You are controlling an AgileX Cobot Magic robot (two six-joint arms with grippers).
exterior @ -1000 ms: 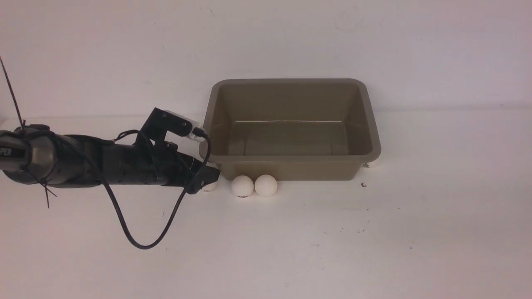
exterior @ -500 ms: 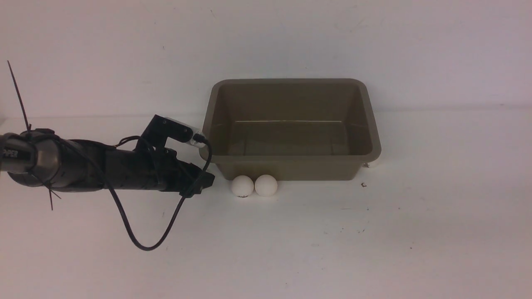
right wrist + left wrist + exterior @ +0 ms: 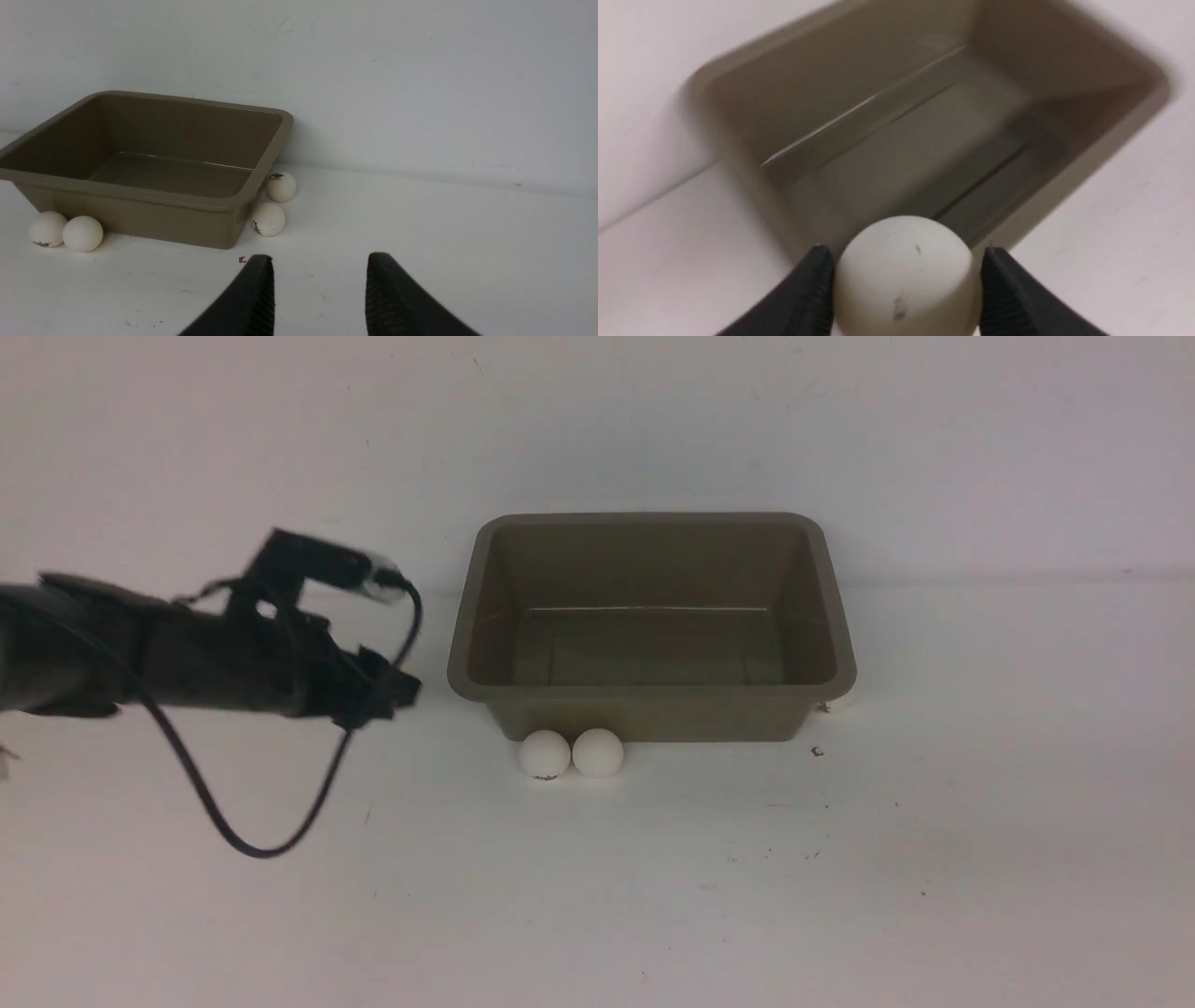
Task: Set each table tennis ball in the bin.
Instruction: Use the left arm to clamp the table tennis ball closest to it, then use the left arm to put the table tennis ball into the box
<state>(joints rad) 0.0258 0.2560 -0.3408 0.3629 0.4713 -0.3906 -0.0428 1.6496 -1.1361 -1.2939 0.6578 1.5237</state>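
Observation:
My left gripper (image 3: 406, 689) hangs above the table, left of the bin (image 3: 653, 714). It is shut on a white table tennis ball (image 3: 903, 275) with small dark marks, pinched between both black fingers (image 3: 808, 289). The ball is hidden in the front view. The grey-brown bin (image 3: 738, 116) lies ahead of the held ball and holds nothing. Two balls (image 3: 544, 753) (image 3: 597, 752) touch each other at the bin's front wall. Two more balls (image 3: 281, 186) (image 3: 268, 219) sit by the bin's right side. My right gripper (image 3: 320, 259) stands open over bare table, out of the front view.
A black cable (image 3: 233, 835) loops down from my left arm towards the table. A white wall (image 3: 653, 429) rises right behind the bin. A small dark speck (image 3: 816, 751) lies near the bin's front right corner.
My left gripper shut on the ball by the bin's front left corner, then rose and drew back to the left with it. The other balls stayed put.

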